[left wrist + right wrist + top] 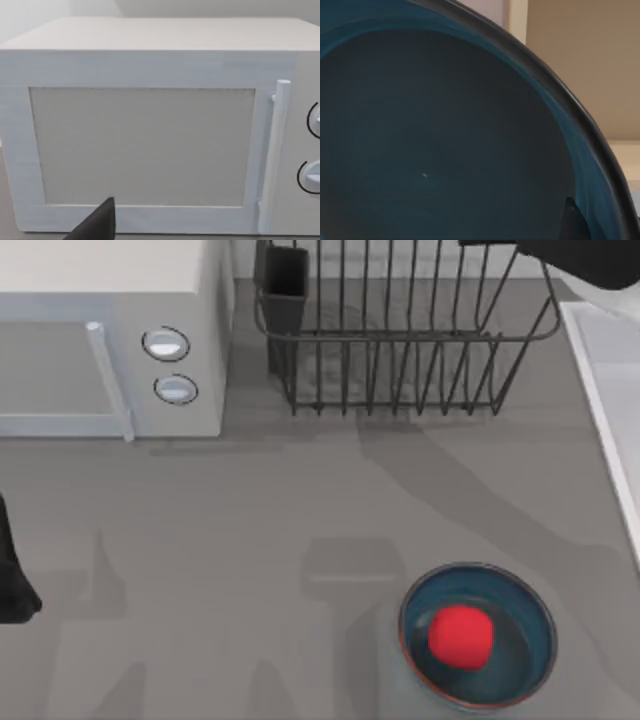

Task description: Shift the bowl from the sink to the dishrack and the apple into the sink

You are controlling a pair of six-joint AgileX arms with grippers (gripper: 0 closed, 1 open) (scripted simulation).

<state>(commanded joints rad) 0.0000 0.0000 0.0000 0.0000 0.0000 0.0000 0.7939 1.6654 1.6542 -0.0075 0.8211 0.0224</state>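
**Bowl up in the air, on its way to the rack**

The step in hand looks like the first one: taking the round teal-blue glazed bowl to the dark metal wire dishrack. In the right wrist view the bowl is very close and tipped on its side, with a wall behind it. One dark tip of the right gripper sits at its rim, so I think the jaws are pinching the rim.

In the top view the right arm reaches over the far right end of the dishrack, next to the big pale grey-white sink.

Next, the arm needs to go down slowly so the bowl slips between the bars, and then let go.

The small bright red apple lies inside a wider, darker blue bowl on the grey worktop, well apart from the sink. It waits its turn.

The left gripper rests at the left edge, facing the white microwave. I cannot tell if it is open or closed.
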